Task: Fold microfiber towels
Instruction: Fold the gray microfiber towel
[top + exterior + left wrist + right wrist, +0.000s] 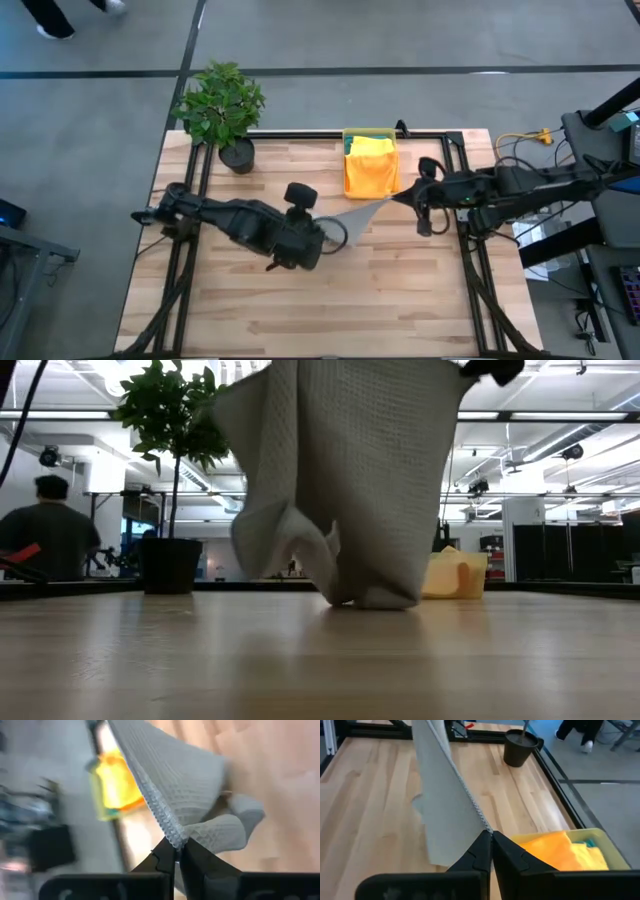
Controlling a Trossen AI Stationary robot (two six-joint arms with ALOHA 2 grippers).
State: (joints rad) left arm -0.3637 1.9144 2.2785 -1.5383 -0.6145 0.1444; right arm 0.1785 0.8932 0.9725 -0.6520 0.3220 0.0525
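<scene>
**Grey towel suspended between both grippers above table centre**

The left gripper (176, 851) is clamped on one corner of the light grey towel (362, 212), its two fingers pinched together on the hemmed edge. The right gripper (490, 840) is likewise clenched on the opposite corner of the same towel, near the yellow bin (371, 133). In the high view the cloth stretches taut in a narrow band from the left gripper (325, 235), at mid-table, to the right gripper (400, 196), just beside the bin's near corner. In the low view the grey towel (340, 470) hangs in folds, and its lowest portion rests bunched on the wooden table (320, 660).

The yellow bin stands at the far edge of the table and holds the remaining towels: the yellow towel (372, 147) lies on top at the far side, the orange towel (369, 178) drapes over the near wall, and a strip of the teal towel (348, 146) shows at one side.

A potted plant (222, 110) stands at the table's far left corner. A person (45, 540) is visible in the room beyond.
</scene>
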